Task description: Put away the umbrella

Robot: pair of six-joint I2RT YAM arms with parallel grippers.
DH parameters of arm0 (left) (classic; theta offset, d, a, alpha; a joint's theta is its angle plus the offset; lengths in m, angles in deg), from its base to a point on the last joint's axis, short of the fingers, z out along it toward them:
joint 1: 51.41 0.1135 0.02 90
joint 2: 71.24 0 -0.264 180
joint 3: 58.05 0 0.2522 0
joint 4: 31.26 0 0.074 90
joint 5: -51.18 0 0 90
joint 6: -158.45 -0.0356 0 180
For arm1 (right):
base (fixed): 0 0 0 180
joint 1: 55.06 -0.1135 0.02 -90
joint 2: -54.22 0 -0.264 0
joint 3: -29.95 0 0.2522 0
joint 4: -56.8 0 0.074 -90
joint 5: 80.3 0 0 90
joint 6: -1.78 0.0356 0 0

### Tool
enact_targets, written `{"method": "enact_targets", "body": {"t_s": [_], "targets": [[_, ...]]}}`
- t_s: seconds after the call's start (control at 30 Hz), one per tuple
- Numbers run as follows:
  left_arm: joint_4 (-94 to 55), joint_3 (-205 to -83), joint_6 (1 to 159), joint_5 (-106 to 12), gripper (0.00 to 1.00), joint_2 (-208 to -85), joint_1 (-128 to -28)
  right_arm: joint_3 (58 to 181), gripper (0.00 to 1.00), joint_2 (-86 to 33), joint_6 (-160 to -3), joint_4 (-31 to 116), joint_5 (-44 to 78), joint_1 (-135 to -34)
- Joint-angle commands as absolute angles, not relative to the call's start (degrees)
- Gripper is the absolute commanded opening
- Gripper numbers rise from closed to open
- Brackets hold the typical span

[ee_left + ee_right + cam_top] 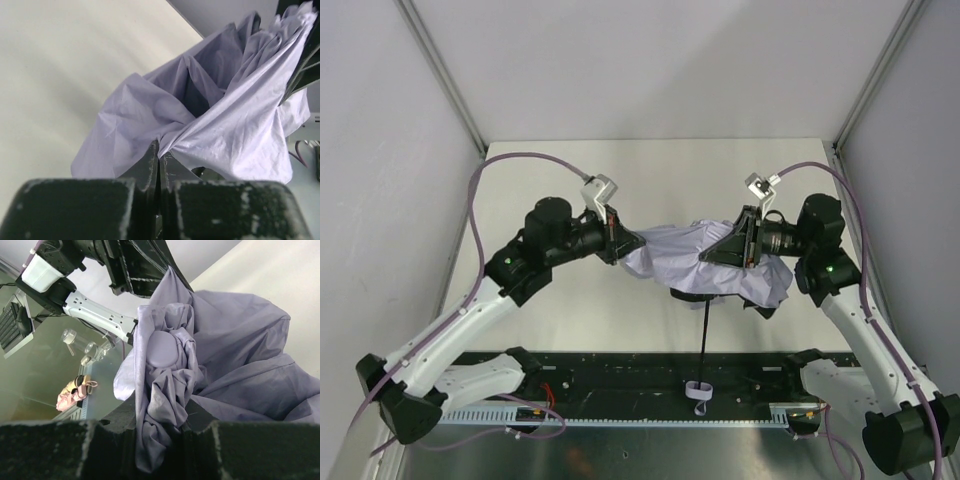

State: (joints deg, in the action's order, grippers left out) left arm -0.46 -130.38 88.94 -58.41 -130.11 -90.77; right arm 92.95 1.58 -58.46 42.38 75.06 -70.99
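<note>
Left gripper (160,151) jaws, pressed together, pinch the umbrella (670,255) canopy's edge; right gripper (160,427) clamps bunched fabric. Table (650,180) extends beyond, walls (380,120) flanking.

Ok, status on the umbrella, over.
Left tool shut on umbrella edge. Right tool shut on bunched folds. Fabric taut between them, shaft trailing near-side. Nothing seen in the way.

We see white-shelled arms (470,325), black joints, purple cables (477,215), and left gripper (159,150) and right gripper (155,422) in scuffed black.
</note>
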Motion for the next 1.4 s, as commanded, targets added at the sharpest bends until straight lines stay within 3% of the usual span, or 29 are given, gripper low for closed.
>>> {"method": "enact_targets", "body": {"t_s": [0.0, 0.33, 0.37, 0.4, 0.47, 0.5, 0.53, 0.6, 0.77, 1.07, 1.23, 1.37], "targets": [[-1.0, -130.0, 86.2, -48.4, 0.00, -126.5, -90.0, 96.1, 0.00, 3.7, -58.5, 43.3, 78.6, -71.8], [3.0, -129.4, 81.3, -41.6, 0.00, -124.4, -89.9, 96.1, 0.00, 5.7, -56.9, 45.9, 79.7, -74.0], [3.4, -129.8, 81.6, -42.0, 0.03, -124.6, -90.0, 96.2, 0.00, 5.5, -56.5, 46.3, 78.7, -73.6], [3.7, -130.4, 82.1, -42.6, 0.14, -124.9, -90.0, 96.2, 0.00, 5.0, -56.2, 46.6, 77.9, -73.1], [4.4, -131.8, 83.2, -42.6, 0.48, -124.9, -89.9, 96.6, 0.00, 3.7, -56.7, 46.1, 75.5, -72.0], [4.6, -132.3, 83.9, -41.2, 0.60, -124.5, -90.0, 97.3, 0.00, 3.0, -58.3, 44.7, 73.9, -71.7], [5.0, -132.6, 84.3, -38.8, 0.70, -123.6, -90.0, 98.5, 0.00, 2.3, -61.1, 41.3, 71.2, -71.6], [5.3, -132.7, 85.3, -32.4, 0.80, -120.7, -90.0, 102.0, 0.00, 1.0, -68.9, 32.5, 64.3, -71.5], [5.3, -131.5, 87.0, -22.9, 0.83, -111.3, -90.0, 110.5, 0.00, -1.6, -80.0, 19.9, 43.6, -70.5], [5.2, -126.5, 90.6, -24.5, 0.83, -102.4, -90.0, 129.2, 0.00, -11.6, -95.8, 14.0, -18.5, -69.3], [5.2, -122.5, 93.2, -27.3, 0.83, -98.5, -90.0, 133.8, 0.00, -23.2, -113.6, 19.2, -31.6, -78.7], [5.2, -119.4, 95.4, -29.1, 0.82, -95.3, -89.9, 129.9, 0.00, -34.9, -126.1, 20.7, -32.0, -88.6]]}}
